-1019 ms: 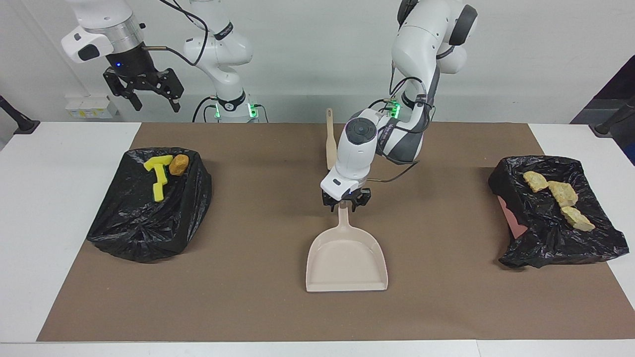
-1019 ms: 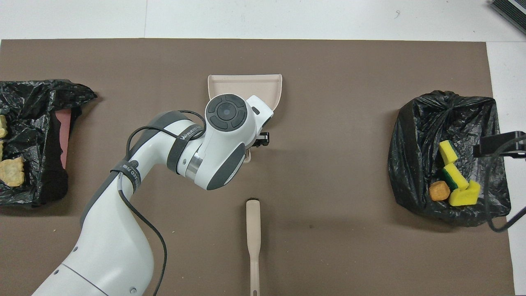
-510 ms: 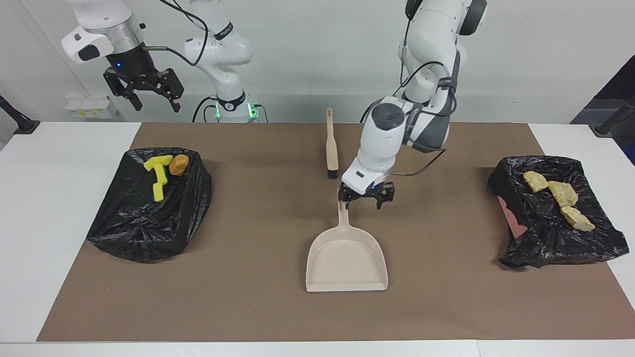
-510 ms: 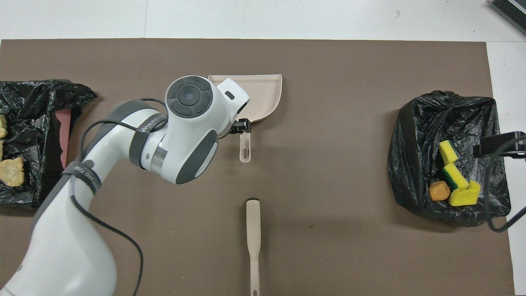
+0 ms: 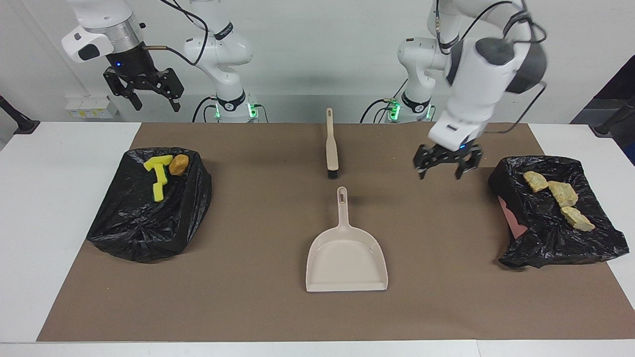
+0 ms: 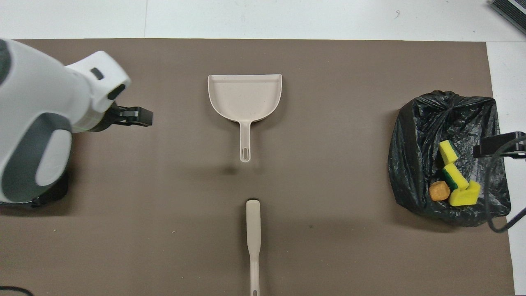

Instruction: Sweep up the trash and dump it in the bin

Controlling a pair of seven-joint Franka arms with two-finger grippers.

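The trash lies in two black-bagged bins. Yellow and green sponge pieces [image 5: 158, 174] [image 6: 454, 176] and an orange-brown lump [image 5: 178, 164] [image 6: 439, 191] lie in the bin [image 5: 144, 233] [image 6: 415, 164] at the right arm's end. Three pale tan chunks [image 5: 562, 193] lie in the bin [image 5: 545, 243] at the left arm's end. My left gripper [image 5: 443, 166] [image 6: 133, 116] is open and empty, up in the air over the mat beside that bin. My right gripper [image 5: 144, 91] [image 6: 497, 146] is open and empty, waiting high over the other bin.
The beige dustpan [image 5: 346, 258] [image 6: 245, 94] lies flat at the mat's middle, handle toward the robots. The beige brush [image 5: 331, 146] [image 6: 253, 230] lies nearer to the robots, in line with it. In the overhead view the left arm hides the bin at its end.
My left gripper has left the dustpan's handle, risen and swung toward the left arm's end of the table. The dustpan stays in place. The right arm has not moved.
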